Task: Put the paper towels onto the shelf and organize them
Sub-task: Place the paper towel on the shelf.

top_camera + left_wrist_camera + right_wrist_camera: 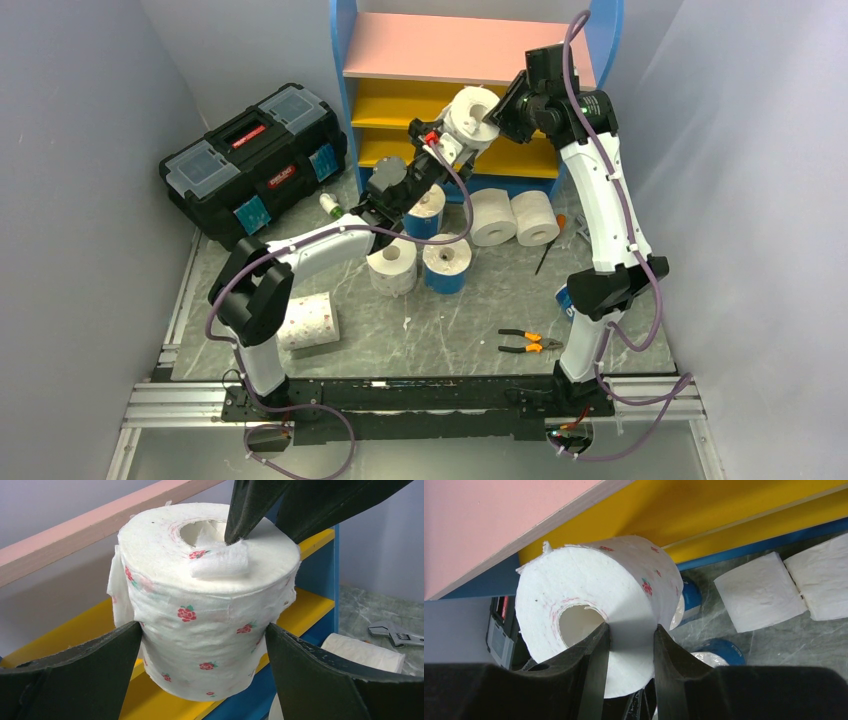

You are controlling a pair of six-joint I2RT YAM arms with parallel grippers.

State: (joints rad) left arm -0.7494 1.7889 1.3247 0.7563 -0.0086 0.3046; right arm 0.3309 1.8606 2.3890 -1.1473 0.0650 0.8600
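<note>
A white paper towel roll with small pink flowers (474, 112) is held in the air in front of the shelf's (460, 45) upper yellow board (400, 100). My left gripper (460, 135) is open around its sides, one finger by each flank (202, 630). My right gripper (497, 112) pinches the roll's wall, one finger in the core and one outside (631, 630). Loose on the table are two white rolls (492, 215) (535, 217), two blue-wrapped rolls (427, 210) (447, 262), a white roll (393, 265) and a dotted roll lying down (308, 320).
A black toolbox (255, 160) stands at the back left beside the shelf. Orange-handled pliers (528, 343) lie near the right arm's base, a screwdriver (550, 245) right of the rolls, a small bottle (332, 207) by the toolbox. A wrench (395, 632) lies near the shelf foot.
</note>
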